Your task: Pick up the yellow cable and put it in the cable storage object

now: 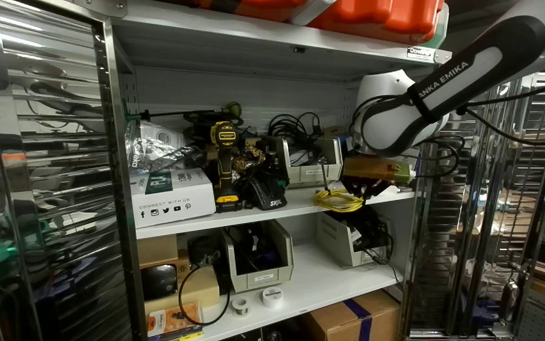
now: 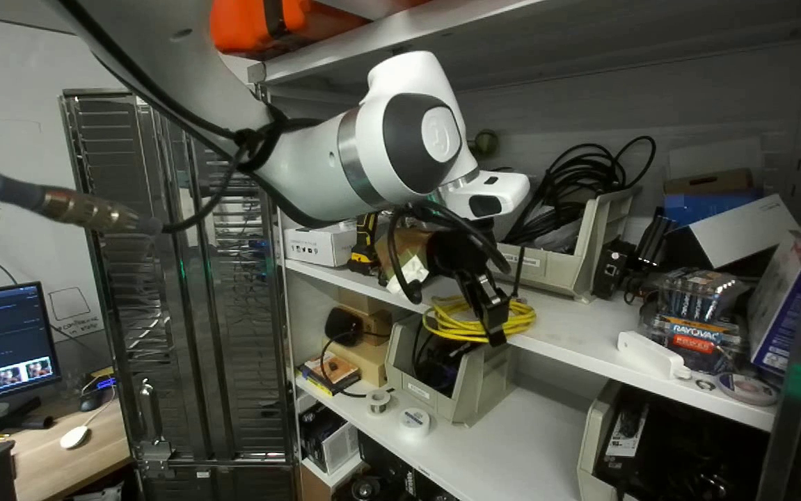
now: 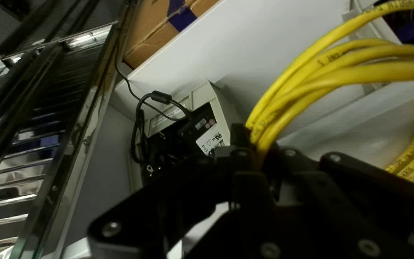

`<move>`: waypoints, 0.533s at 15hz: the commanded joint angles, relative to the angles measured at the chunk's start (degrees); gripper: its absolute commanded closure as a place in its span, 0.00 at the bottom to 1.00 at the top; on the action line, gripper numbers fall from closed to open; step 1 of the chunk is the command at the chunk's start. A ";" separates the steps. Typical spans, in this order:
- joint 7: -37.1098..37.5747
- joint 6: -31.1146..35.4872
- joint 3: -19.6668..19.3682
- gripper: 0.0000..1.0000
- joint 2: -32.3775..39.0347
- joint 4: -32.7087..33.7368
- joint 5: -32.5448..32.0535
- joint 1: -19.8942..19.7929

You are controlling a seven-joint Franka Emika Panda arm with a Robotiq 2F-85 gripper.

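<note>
The yellow cable (image 1: 340, 202) is a loose coil at the front edge of the middle shelf (image 1: 263, 214). It shows as a coil in an exterior view (image 2: 450, 325) and large in the wrist view (image 3: 311, 77). My gripper (image 3: 259, 153) is shut on one side of the coil; the strands run between its fingers. The gripper also shows in both exterior views (image 1: 366, 192) (image 2: 495, 332). I cannot tell whether the coil touches the shelf. A grey open bin (image 1: 314, 175) with black cables stands behind the coil on the same shelf, also in an exterior view (image 2: 546, 270).
A drill (image 1: 225, 163) and white box (image 1: 173, 196) share the middle shelf. Battery packs (image 2: 694, 334) lie on it too. Below stand a grey bin (image 1: 263, 280) and another (image 1: 336, 239) with black adapters. The upper shelf (image 1: 272, 31) hangs above the arm.
</note>
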 commanded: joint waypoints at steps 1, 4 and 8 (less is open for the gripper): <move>-1.11 -3.80 1.13 0.95 -7.05 -5.54 -2.53 0.81; -0.15 -3.09 2.51 0.98 -11.28 -9.16 -2.95 0.35; 3.84 -1.70 3.79 0.98 -16.07 -12.22 -2.56 -1.15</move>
